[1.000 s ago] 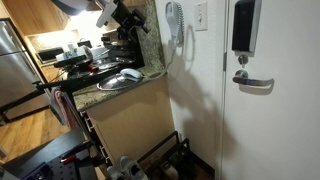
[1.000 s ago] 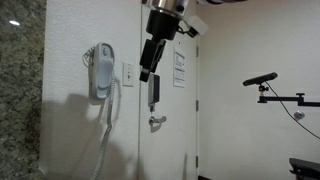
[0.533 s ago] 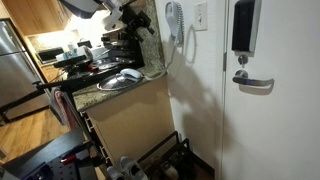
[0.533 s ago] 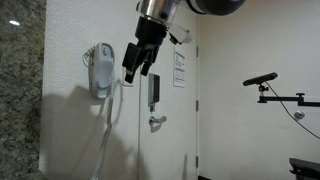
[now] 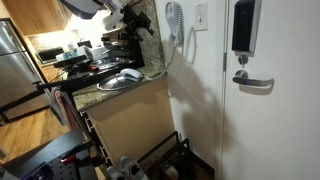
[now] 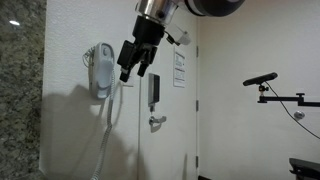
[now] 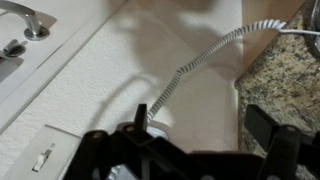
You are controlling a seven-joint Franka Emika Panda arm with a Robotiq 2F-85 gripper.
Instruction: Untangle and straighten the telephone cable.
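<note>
Gripper (image 6: 132, 70), jaws spread, near the phone's wall base; telephone cable (image 7: 195, 62) hangs below

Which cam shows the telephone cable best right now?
Wrist view: the telephone cable crosses the wall close up, coils distinct. In both exterior views it is only a thin pale line hanging from the phone's wall base.

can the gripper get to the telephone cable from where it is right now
Probably yes: the gripper, jaws open, hangs close beside the phone's base on the wall, and the telephone cable dangles free just below it. Nothing visible stands between them.
</note>
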